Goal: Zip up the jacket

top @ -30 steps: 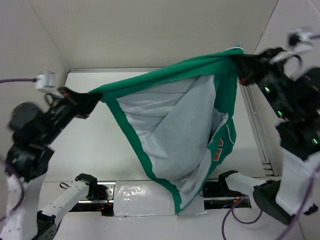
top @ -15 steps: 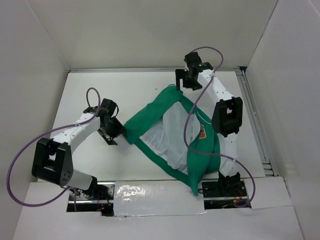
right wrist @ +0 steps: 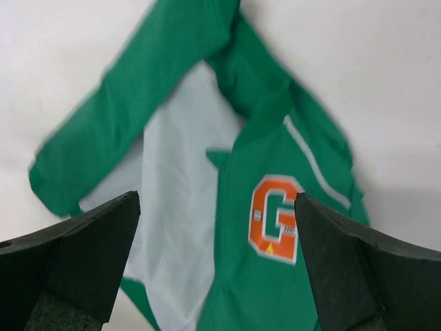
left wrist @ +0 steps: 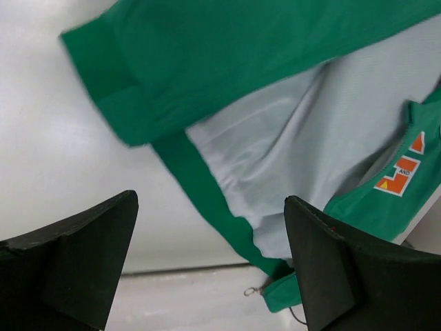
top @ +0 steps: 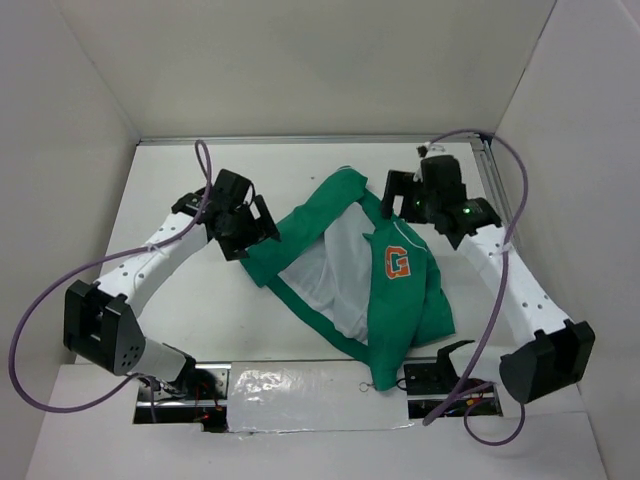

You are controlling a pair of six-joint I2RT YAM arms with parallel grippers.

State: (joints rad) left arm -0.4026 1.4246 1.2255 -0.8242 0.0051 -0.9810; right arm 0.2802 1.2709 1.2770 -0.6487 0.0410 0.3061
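So the jacket has just been dropped onto the counter, still unzipped, with left pincer and right pincer spread wide, nothing held.

We see the jacket lying spread open in the middle of the counter, between the two arms. The left fingers hang at its left edge, and the right fingers hang at its far right corner. Its chest patch sits on the right half. Its near tip reaches the counter's near edge, just left of the right arm's base.
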